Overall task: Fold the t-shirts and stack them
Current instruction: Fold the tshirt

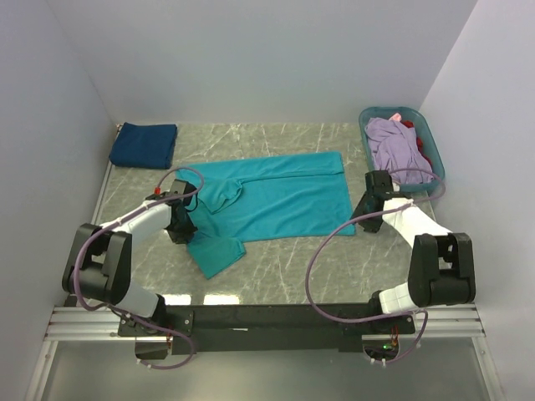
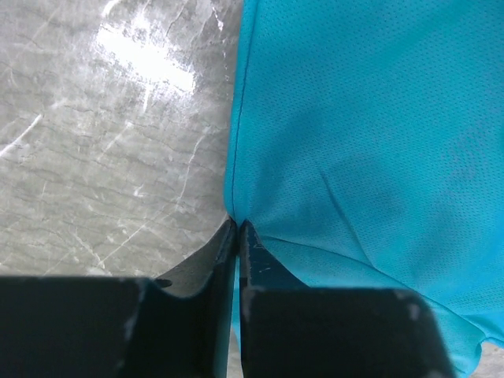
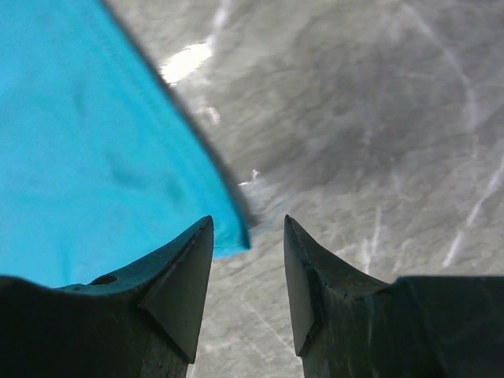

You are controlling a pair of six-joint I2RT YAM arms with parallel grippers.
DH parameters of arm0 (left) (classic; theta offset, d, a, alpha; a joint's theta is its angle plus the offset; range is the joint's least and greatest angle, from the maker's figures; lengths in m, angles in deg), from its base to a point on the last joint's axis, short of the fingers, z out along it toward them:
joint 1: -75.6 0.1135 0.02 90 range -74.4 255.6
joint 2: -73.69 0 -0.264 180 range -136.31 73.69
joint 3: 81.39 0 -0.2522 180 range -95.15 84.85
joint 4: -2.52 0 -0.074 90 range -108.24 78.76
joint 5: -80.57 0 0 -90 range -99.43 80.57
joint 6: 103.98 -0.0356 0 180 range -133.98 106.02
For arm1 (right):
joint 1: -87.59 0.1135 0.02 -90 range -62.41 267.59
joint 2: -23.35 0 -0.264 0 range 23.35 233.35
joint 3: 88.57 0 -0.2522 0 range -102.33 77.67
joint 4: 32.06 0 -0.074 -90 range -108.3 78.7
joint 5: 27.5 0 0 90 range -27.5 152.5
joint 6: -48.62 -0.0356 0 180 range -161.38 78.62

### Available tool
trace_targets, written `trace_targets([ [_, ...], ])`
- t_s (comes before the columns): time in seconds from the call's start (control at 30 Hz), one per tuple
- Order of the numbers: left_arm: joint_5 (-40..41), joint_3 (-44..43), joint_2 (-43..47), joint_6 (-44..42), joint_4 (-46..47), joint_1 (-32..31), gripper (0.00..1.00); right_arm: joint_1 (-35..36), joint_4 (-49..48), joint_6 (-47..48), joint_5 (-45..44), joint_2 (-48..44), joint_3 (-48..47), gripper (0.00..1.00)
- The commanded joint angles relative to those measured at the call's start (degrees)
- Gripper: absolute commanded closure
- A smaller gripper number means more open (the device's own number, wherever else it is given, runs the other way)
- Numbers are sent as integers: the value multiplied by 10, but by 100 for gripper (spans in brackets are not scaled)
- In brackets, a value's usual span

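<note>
The left gripper (image 1: 182, 221) is set down on the left edge of the teal short-sleeved cloth t-shirt (image 1: 284, 196), just far of the sleeve that sticks out toward the near side. In the left wrist view the left gripper (image 2: 237, 223) is seen almost fully closed, with only a thin slit left. The hem of the teal t-shirt (image 2: 362, 118) is pinched at the tips, and a teal sliver is seen in the slit.

The right gripper (image 1: 374, 190) is held low at the shirt's right edge. In the right wrist view the right gripper (image 3: 248, 222) is seen parted about halfway, with nothing gripped. The shirt's corner (image 3: 79, 157) is seen just beside one finger, over the grey marbled table top (image 3: 378, 118).

The teal t-shirt is spread mid-table, partly folded along its far edge. A folded navy cloth t-shirt (image 1: 144, 144) is placed at the far left corner. A lavender cloth t-shirt (image 1: 397, 146) and a red cloth item (image 1: 426, 154) are bunched inside the teal-blue plastic laundry basket (image 1: 431, 144) at the far right.
</note>
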Motion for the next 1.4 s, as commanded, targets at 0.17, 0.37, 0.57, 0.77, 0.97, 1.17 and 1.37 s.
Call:
trace_targets([
  [0.17,-4,25,8,-7,-19,-1,98,-21,-34,-16,26,-6,15,55],
  [0.37,-6,26,12,-6,-19,-1,99,-21,-27,-16,35,-5,28,56],
  [0.57,-12,24,9,-6,-18,-1,99,-21,-32,-19,51,9,37,56],
  [0.77,-14,25,13,-8,-16,-1,99,-21,-32,-18,59,30,36,56],
  [0.97,-21,23,11,-7,-18,-1,99,-21,-29,-18,59,37,37,59],
  [1.17,-19,18,21,-4,-26,-1,99,-21,-17,-17,72,35,40,60],
  [1.37,-22,20,22,-4,-23,-1,99,-21,-8,-21,75,24,39,59],
])
